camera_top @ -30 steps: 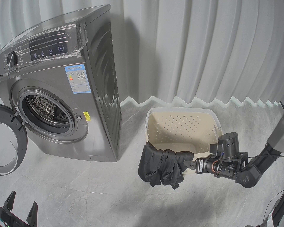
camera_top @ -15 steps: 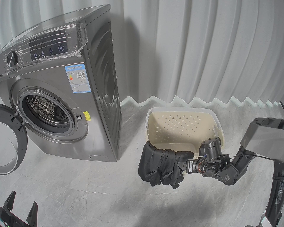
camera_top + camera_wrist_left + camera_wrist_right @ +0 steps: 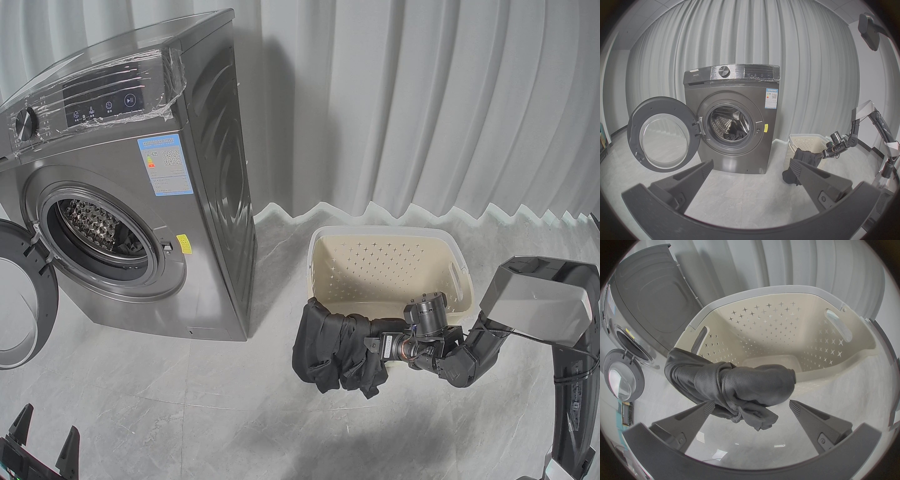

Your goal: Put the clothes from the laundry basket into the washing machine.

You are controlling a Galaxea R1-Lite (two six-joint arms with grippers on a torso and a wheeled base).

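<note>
Straddling the black garment [image 3: 337, 353], the right gripper [image 3: 750, 403] has its two fingers spread wide, one on each side of the bundle, and nothing is clamped. Whether the tips already brush the fabric is unclear from the wrist view. It comes down toward the basket's near rim, judged a set-up for pinching the thick rolled part.

Item 1. Black garment: one piece, bunched and twisted. It is draped over the near rim of the laundry basket [image 3: 387, 269] at its near-left corner. Most of its bulk hangs down the outer wall toward the floor [image 3: 219, 406], and a rolled end lies along the rim. Hung so, it offers a raised fold to grasp without reaching inside.

Item 2. Laundry basket: cream, perforated, grey-rimmed, upright on the floor near the washing machine [image 3: 187, 187]. Its bare bottom shows.

Item 3. Washing machine: grey front-loader. The round door [image 3: 19, 300] is swung fully open, leaving the drum [image 3: 94, 225] mouth free for loading. A dark cloth [image 3: 128, 247] lies inside at the drum's lower edge.

Item 4. Left gripper [image 3: 750, 162]: fingers apart and holding nothing, high over the floor, facing the machine and well apart from the basket. Judged parked out of the carrying path.

Status, judged: grasp not yet made; lift and carry to the drum remain.
</note>
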